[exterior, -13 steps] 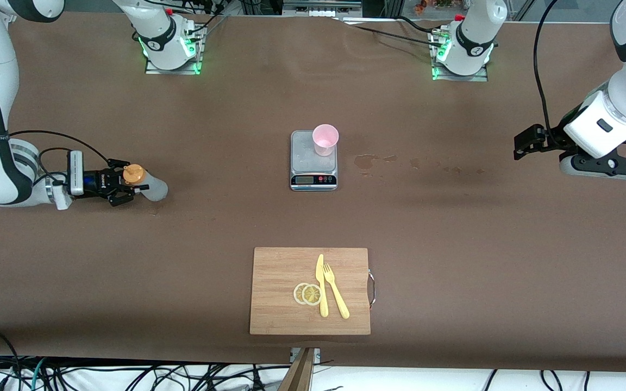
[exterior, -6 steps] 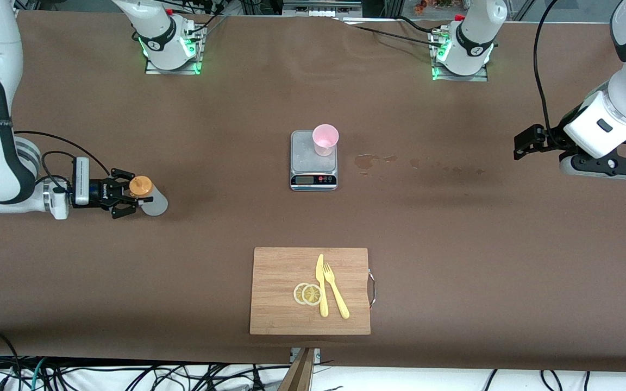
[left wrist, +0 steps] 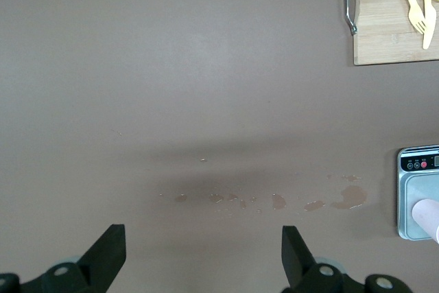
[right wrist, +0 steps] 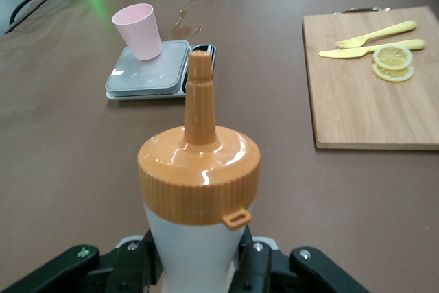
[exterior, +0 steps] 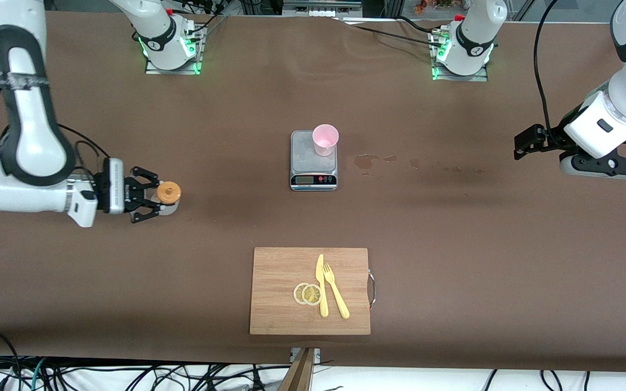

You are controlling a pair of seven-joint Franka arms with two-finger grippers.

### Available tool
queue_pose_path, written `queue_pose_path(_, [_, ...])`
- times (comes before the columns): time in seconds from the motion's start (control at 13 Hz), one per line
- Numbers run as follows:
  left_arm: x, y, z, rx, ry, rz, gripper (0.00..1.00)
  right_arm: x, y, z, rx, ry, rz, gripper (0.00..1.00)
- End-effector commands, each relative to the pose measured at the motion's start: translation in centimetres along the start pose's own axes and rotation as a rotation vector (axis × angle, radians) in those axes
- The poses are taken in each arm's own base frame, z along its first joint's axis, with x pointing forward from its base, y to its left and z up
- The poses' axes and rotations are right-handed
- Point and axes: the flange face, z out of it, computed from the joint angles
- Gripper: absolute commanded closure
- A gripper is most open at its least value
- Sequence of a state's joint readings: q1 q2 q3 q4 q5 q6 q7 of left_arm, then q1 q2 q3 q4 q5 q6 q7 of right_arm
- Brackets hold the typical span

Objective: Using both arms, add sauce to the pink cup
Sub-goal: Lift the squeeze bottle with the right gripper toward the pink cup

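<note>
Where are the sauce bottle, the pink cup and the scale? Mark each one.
sauce bottle (right wrist: 199,183), right wrist view, on its orange cap.
pink cup (exterior: 325,139), front view, on its side wall.
scale (exterior: 313,180), front view, on its display panel.

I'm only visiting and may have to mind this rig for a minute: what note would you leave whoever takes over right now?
Right tool: shut on the whitish squeeze bottle with orange nozzle cap, held upright over the table toward the right arm's end.
Left tool: open, empty, waiting over the table at the left arm's end.
Pale pink plastic cup: upright on the grey kitchen scale, mid-table.
Done: bottle grasped.
Left: carry it to the cup, squeeze sauce in.
</note>
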State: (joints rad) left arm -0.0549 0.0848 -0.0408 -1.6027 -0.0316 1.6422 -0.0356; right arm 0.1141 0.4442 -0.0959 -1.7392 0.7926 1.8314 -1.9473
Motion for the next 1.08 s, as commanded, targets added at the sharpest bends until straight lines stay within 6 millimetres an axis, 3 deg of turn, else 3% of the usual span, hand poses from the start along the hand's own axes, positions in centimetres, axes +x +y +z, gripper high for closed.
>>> queue_pose_path(0.0, [0.1, -0.1, -0.6, 0.027, -0.006, 0.009, 0.0, 5.9, -0.8, 1.7, 0.001, -0.104, 0.058, 0.98])
queue_pose_path(0.31, [0.1, -0.2, -0.6, 0.027, -0.006, 0.008, 0.0, 11.7, -1.6, 4.9, 0.005, -0.296, 0.159, 0.98])
queue_pose_path(0.85, [0.1, -0.2, -0.6, 0.027, -0.007, 0.008, 0.0, 18.7, -4.4, 11.2, 0.019, -0.518, 0.195, 0.98])
queue_pose_path(1.0, [0.1, -0.2, -0.6, 0.027, -0.007, 0.008, 0.0, 20.4, -5.4, 11.9, 0.008, -0.587, 0.199, 0.98])
